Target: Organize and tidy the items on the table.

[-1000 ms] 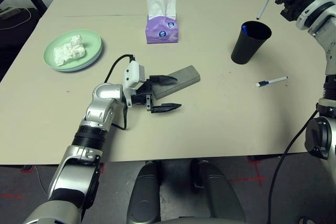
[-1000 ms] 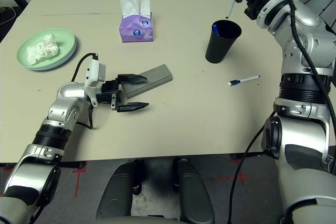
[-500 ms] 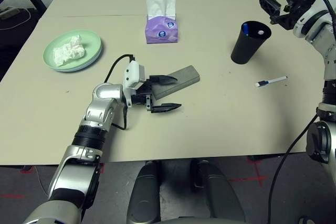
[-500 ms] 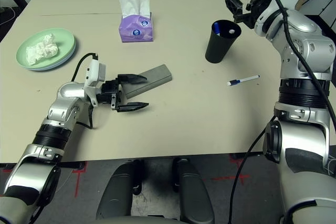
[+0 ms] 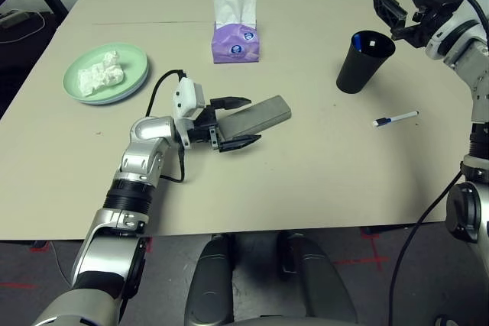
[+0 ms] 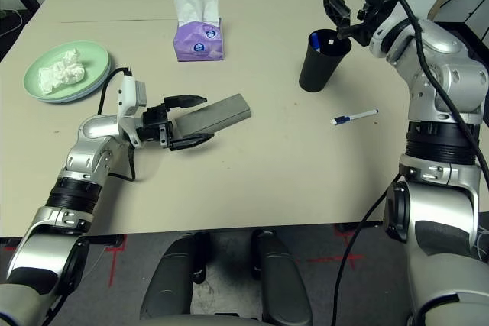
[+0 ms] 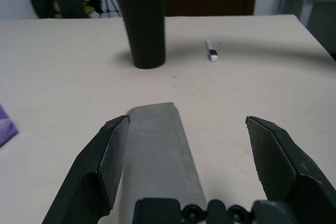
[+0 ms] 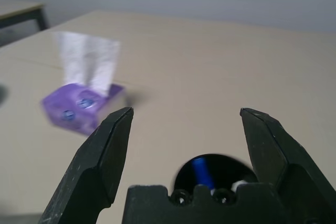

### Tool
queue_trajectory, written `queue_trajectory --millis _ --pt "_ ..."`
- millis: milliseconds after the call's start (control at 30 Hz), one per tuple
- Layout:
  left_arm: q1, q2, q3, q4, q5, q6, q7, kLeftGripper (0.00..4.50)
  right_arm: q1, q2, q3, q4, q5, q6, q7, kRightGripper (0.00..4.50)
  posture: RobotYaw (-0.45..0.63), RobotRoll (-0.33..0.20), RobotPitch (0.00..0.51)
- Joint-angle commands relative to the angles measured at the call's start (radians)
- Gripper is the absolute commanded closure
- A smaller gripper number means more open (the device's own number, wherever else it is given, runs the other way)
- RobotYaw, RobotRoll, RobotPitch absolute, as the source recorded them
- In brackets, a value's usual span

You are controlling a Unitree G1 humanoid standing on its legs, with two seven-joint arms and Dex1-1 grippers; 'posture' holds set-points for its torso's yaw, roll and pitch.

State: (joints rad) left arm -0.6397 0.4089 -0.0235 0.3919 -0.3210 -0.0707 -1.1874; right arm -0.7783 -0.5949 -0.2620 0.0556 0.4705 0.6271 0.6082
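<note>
Left gripper (image 5: 246,121), fingers spread, around near end of grey oblong case (image 5: 263,114) on table (image 5: 321,188); pen (image 5: 396,118) lying alone, right of case; black cup (image 5: 365,62) upright beyond it, pens inside; plates (image 5: 89,80) stacked at left, crumpled tissue (image 5: 101,74) on top; right gripper (image 6: 336,14), fingers spread, empty, just above cup; purple tissue box (image 5: 235,43) farther back, white tissue poking up.

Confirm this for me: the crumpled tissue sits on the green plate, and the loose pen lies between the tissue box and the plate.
The loose pen is misplaced: the left eye view shows it lying near the black cup, on the robot's right.
</note>
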Motion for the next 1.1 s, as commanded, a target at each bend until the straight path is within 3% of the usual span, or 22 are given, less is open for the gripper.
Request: queue_trajectory --millis 33,133,233,333,400,567,800,1100 --pt "-0.011 0.005 0.024 -0.015 -0.019 0.016 0.022 0.00 0.103 -0.093 0.006 -0.109 0.070 0.060 0.139 0.04 0.04 0.000 0.169" --pt "-0.023 0.015 0.028 -0.014 -0.019 0.023 0.017 0.00 0.175 -0.193 0.068 -0.143 0.050 0.057 0.251 0.04 0.03 0.000 0.171" --pt "-0.029 0.019 0.027 -0.009 -0.016 0.029 0.013 0.00 0.209 -0.311 0.183 -0.104 -0.060 -0.039 0.366 0.04 0.03 0.000 0.173" --pt "-0.032 0.016 0.020 -0.011 -0.013 0.040 0.010 0.00 0.177 -0.428 0.340 0.038 -0.220 -0.229 0.543 0.04 0.04 0.000 0.179" --pt "-0.033 0.013 0.019 -0.012 -0.011 0.043 0.013 0.00 0.138 -0.454 0.398 0.117 -0.283 -0.319 0.614 0.04 0.04 0.000 0.184" --pt "-0.021 0.003 0.024 -0.026 -0.001 0.052 0.058 0.00 -0.038 -0.437 0.540 0.383 -0.493 -0.576 0.709 0.04 0.07 0.000 0.199" --pt "0.029 0.007 0.034 -0.098 -0.016 0.091 0.113 0.00 -0.221 -0.370 0.631 0.635 -0.668 -0.780 0.760 0.04 0.10 0.000 0.218" --pt "0.061 0.015 0.037 -0.157 -0.026 0.124 0.122 0.00 -0.304 -0.319 0.684 0.785 -0.803 -0.953 0.764 0.04 0.12 0.000 0.225"
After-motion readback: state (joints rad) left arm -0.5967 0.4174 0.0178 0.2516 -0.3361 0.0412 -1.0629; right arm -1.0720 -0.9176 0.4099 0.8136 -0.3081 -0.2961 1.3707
